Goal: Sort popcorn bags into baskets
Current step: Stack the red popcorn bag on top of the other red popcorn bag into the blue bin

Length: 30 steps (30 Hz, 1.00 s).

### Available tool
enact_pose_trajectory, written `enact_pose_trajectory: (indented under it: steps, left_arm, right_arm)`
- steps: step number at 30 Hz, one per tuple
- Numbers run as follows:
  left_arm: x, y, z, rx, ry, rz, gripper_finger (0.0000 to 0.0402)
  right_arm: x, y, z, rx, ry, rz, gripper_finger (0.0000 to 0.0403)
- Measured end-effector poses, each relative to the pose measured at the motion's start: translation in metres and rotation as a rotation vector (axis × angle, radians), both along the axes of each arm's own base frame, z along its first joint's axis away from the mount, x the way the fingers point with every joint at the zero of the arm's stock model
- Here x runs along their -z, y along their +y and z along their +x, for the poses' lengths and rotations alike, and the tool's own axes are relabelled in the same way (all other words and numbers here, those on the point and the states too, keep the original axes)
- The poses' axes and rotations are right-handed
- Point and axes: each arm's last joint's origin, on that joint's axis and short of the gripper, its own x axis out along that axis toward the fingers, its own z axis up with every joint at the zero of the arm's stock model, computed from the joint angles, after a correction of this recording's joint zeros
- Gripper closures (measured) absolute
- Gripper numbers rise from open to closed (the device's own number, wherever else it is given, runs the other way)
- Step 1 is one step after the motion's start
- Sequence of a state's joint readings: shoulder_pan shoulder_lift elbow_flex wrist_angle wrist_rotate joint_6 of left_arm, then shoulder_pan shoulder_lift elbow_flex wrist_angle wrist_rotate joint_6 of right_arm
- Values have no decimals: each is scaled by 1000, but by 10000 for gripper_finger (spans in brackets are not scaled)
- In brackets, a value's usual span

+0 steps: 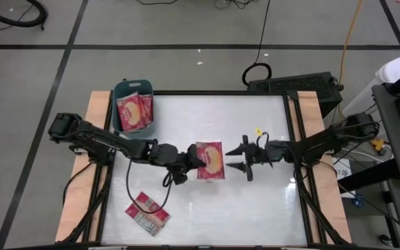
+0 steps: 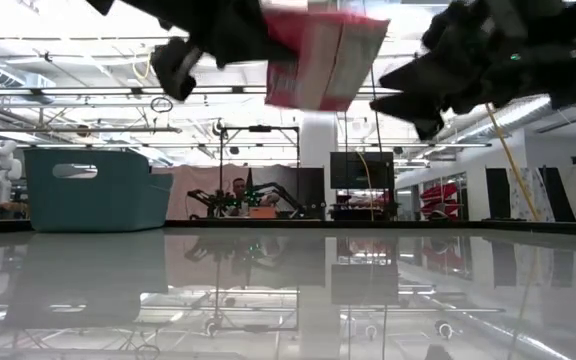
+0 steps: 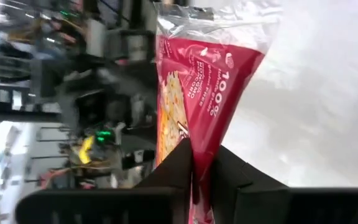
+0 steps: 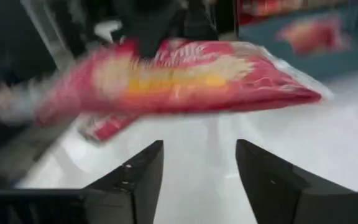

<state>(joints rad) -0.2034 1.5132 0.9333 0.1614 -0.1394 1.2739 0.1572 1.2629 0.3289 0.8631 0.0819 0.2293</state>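
Note:
A red popcorn bag (image 1: 210, 160) with a yellow-orange picture hangs in the air over the table's middle, held by my left gripper (image 1: 189, 160) at its left edge. In the low view the bag (image 2: 323, 60) is well above the table. My right gripper (image 1: 239, 158) is open just right of the bag, fingers pointing at it, touching nothing. The teal basket (image 1: 133, 104) stands at the far left corner with two red bags (image 1: 134, 111) inside. One more bag (image 1: 146, 210) lies flat near the near left edge. My left gripper pinches the popcorn bag between its two fingers at the bag's left edge (image 3: 194, 163), coming level from the table's left. The bag is lifted clear of the table and sticks out from the fingers toward the right gripper, picture face up.
The white tabletop (image 1: 269, 208) has wooden strips (image 1: 82, 173) along its left and right sides. A cable (image 1: 130, 182) hangs below the left arm. A dark box (image 1: 294, 87) sits beyond the far right edge.

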Motion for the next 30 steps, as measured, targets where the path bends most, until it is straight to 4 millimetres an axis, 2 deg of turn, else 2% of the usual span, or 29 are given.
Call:
enact_pose_trajectory:
  steps: [5, 8, 10, 16, 20, 24, 28, 30]
  left_arm:
    - [-5, -7, -2, 19, -34, -44, 363]
    - [-6, -9, -2, 28, -36, -73, 376]
    - [-6, -11, -3, 32, -33, -82, 382]
    - [-6, -14, -3, 34, -37, -86, 369]
    - [-7, -14, -2, 32, -48, -99, 366]
    - [-8, -16, -2, 32, -60, -112, 375]
    - [-8, -16, -2, 0, -52, -204, 370]
    - [-9, -16, -2, -54, -50, -282, 357]
  right_arm:
    - [-4, 25, 2, 13, -49, -469, 173]
    - [-9, 40, 7, 21, -74, -752, 168]
    - [-9, 46, 12, 31, -62, -875, 172]
    - [-17, 53, 33, 100, -71, -1012, 215]
    - [-18, 57, 38, 88, -71, -1093, 256]
    - [-18, 57, 39, 79, -75, -1103, 315]
    - [-18, 60, 38, 51, -83, -1115, 382]
    - [-18, 61, 38, 49, -80, -1140, 392]
